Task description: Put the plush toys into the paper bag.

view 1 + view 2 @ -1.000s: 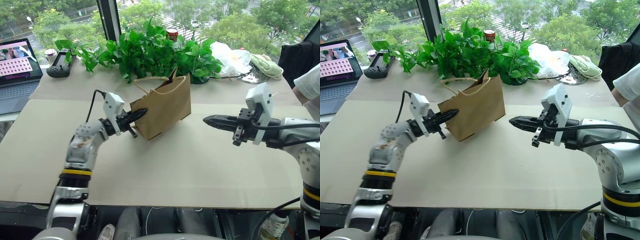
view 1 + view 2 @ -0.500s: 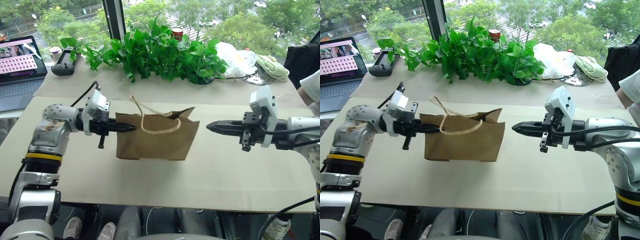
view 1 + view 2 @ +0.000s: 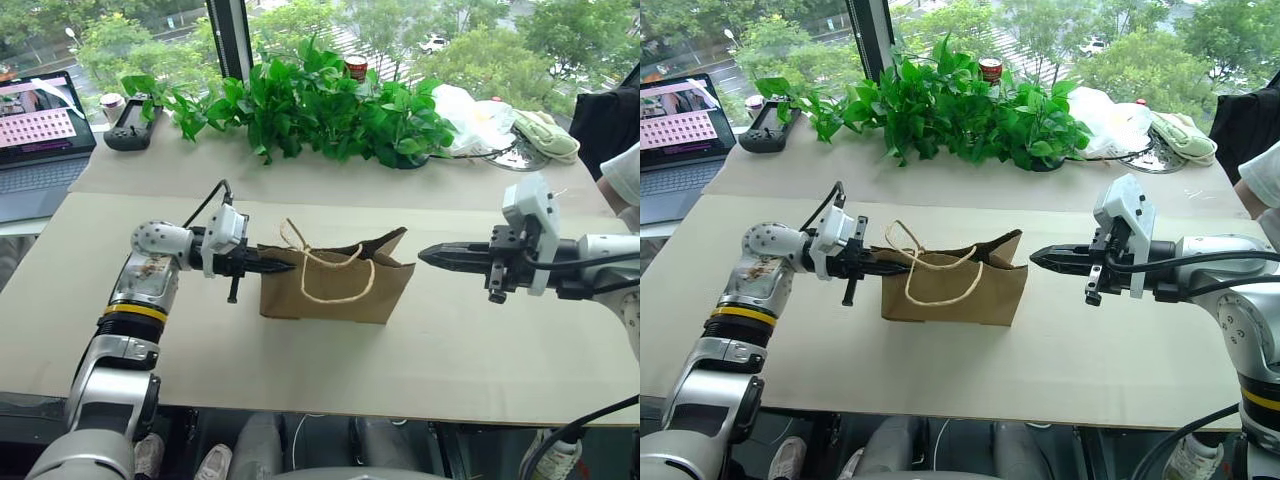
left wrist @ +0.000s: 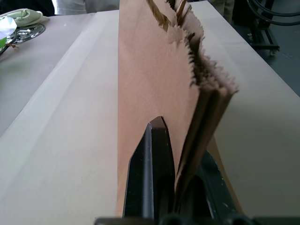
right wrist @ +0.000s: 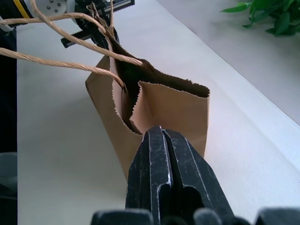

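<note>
While the left gripper (image 3: 285, 266) pinches it, the paper bag (image 3: 335, 290) stands upright.

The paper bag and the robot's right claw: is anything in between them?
Nothing visible. Between the shut right gripper and the paper bag there is only bare table. The left gripper is shut on the bag's other end.

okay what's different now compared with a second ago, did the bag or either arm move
The left gripper, shut on the paper bag by its side edge, has swung it from a tilted, lifted pose down to stand level on the table, closer to the front edge. The right gripper stays shut, holding nothing, apart from the bag. The plants and laptop are where they were.
</note>
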Controlling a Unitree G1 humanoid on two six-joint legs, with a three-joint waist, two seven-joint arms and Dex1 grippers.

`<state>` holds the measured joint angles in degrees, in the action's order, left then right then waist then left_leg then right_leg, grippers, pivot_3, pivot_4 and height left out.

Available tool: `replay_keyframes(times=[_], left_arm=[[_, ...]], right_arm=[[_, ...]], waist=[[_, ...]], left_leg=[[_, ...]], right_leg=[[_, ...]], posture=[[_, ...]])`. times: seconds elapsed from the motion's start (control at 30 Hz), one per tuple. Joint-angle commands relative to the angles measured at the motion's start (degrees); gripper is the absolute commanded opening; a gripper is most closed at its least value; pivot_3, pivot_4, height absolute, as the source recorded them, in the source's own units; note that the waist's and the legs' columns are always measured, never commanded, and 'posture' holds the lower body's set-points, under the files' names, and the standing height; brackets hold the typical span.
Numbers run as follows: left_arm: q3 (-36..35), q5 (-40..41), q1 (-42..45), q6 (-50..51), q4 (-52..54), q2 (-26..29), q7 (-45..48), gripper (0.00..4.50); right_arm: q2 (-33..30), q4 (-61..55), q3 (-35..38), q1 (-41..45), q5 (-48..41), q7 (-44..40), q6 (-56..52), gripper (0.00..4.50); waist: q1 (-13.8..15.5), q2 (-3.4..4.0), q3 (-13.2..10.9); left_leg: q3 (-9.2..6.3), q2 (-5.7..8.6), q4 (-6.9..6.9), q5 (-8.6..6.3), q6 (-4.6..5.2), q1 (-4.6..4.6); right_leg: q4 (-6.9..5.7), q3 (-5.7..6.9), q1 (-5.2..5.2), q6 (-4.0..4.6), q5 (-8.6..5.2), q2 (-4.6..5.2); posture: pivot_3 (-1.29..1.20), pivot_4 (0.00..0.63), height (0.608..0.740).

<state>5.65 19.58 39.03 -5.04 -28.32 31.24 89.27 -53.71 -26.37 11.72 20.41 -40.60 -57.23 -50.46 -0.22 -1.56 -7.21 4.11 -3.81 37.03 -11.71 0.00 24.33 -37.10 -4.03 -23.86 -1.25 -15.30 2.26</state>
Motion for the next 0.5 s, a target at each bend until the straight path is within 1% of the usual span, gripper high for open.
replay_keyframes(times=[0.03, 0.33, 0.37, 0.4, 0.47, 0.5], left_arm=[[-0.3, -1.0, 2.2, -1.2, -1.0, -0.7, -0.6, 0.03], [0.3, -2.3, 2.7, -0.3, -1.8, -0.4, 0.5, 0.03], [0.4, -2.5, 2.9, 0.1, -1.9, -0.2, 0.7, 0.59], [0.5, -2.7, 2.9, 0.4, -1.9, 0.0, 0.8, 0.77], [0.5, -2.8, 3.0, 1.6, -1.3, 0.6, 0.9, 1.36], [0.5, -2.7, 3.1, 2.7, -0.8, 0.9, 0.9, 1.80]], right_arm=[[-1.1, -0.2, 1.0, 1.3, -0.4, 0.2, 1.3, 0.00], [-1.1, 0.4, 0.9, 1.4, 0.2, 0.9, 1.5, 0.00], [-1.2, 0.7, 0.8, 1.4, 0.4, 0.9, 1.6, 0.00], [-1.2, 0.8, 0.8, 1.4, 0.5, 1.0, 1.8, 0.00], [-1.2, 1.1, 0.6, 1.5, 0.7, 1.0, 2.0, 0.00], [-1.2, 1.2, 0.5, 1.6, 0.8, 1.1, 2.0, 0.00]], waist=[[0.0, 0.00, 0.0], [0.0, 0.00, 0.0], [0.0, 0.00, 0.0], [0.0, 0.00, 0.0], [0.0, 0.00, 0.0], [0.0, 0.00, 0.0]], left_leg=[[0.00, 0.00, 0.00, 0.00, 0.00, 0.00], [-0.01, 0.00, 0.00, 0.00, 0.00, -0.01], [-0.01, 0.00, 0.00, 0.00, 0.00, -0.01], [-0.01, 0.00, 0.00, 0.00, 0.00, -0.01], [-0.01, 0.00, 0.00, 0.00, 0.00, -0.01], [-0.01, 0.00, 0.00, 0.00, 0.00, 0.00]], right_leg=[[0.00, 0.00, -0.01, 0.00, 0.00, 0.00], [-0.02, 0.00, -0.01, 0.00, 0.00, 0.00], [-0.02, 0.00, 0.00, 0.00, 0.00, 0.00], [-0.02, 0.00, 0.00, 0.00, 0.00, 0.00], [-0.02, 0.00, -0.01, 0.00, 0.00, 0.00], [-0.02, 0.00, -0.01, 0.00, 0.00, 0.00]], posture=[[0.00, 0.150, 0.713], [0.00, 0.150, 0.713], [0.00, 0.150, 0.713], [0.00, 0.150, 0.713], [0.00, 0.150, 0.713], [0.00, 0.150, 0.713]])
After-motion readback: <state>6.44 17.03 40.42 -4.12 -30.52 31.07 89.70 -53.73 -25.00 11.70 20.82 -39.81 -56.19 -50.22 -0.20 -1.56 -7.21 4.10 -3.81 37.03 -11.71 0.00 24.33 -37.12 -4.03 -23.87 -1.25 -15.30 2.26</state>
